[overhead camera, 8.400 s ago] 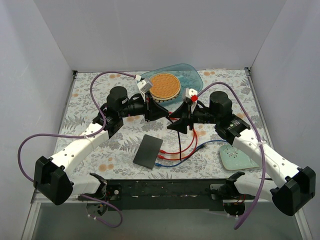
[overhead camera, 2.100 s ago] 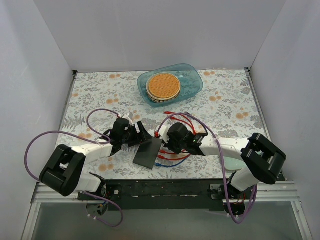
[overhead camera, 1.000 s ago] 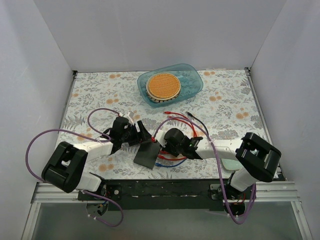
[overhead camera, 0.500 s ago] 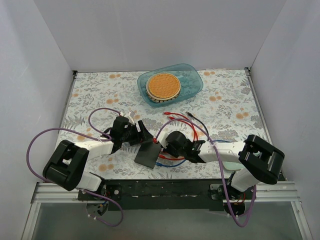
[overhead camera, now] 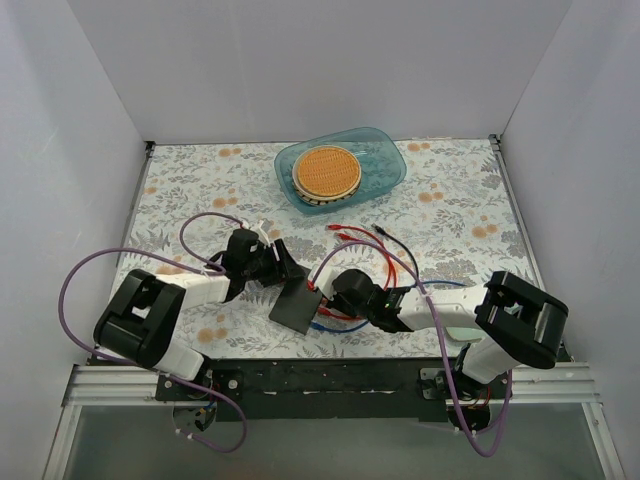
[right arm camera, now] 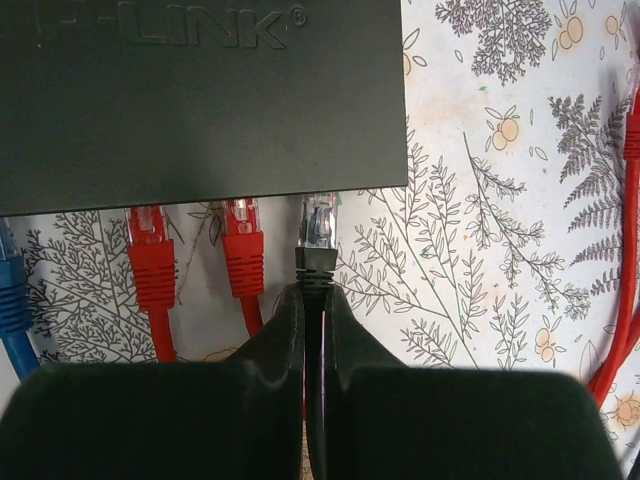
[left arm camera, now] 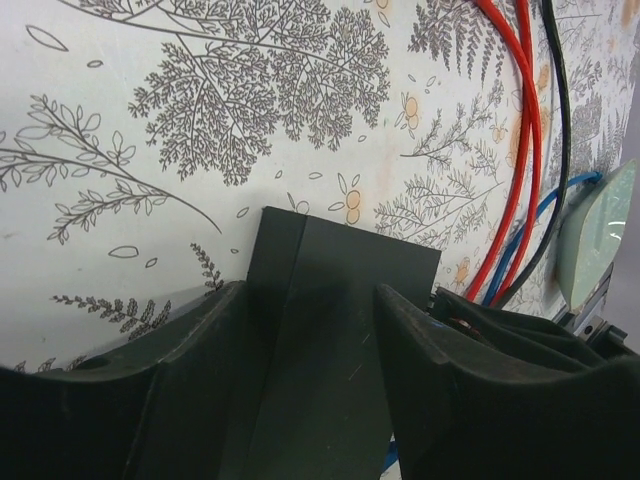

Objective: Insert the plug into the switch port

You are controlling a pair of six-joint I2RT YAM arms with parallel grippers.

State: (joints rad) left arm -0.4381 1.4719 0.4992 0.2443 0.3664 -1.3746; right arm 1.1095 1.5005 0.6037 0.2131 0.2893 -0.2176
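The switch (overhead camera: 296,305) is a flat black box lying on the flowered table. My left gripper (overhead camera: 285,272) is low over its far end. In the left wrist view its jaws (left arm camera: 312,290) stand apart above the switch (left arm camera: 340,270), whose top fills the gap. I cannot tell whether the fingertips touch it. My right gripper (overhead camera: 322,293) sits at the switch's right edge. It (right arm camera: 318,295) is shut on a black cable just behind the clear plug (right arm camera: 319,222). The plug's tip meets the port edge of the switch (right arm camera: 200,100), beside two red plugs (right arm camera: 240,225).
A blue plug (right arm camera: 10,290) sits at the left end of the port row. Red, black and blue cables (overhead camera: 365,250) loop right of the switch. A blue tray (overhead camera: 390,165) holding a round woven disc (overhead camera: 327,171) stands at the back. A pale green pad (left arm camera: 600,230) lies under my right arm.
The left jaws have narrowed and that gripper has slid further over the switch's far end. The right gripper has carried the plug closer to the port edge. The switch has turned slightly.
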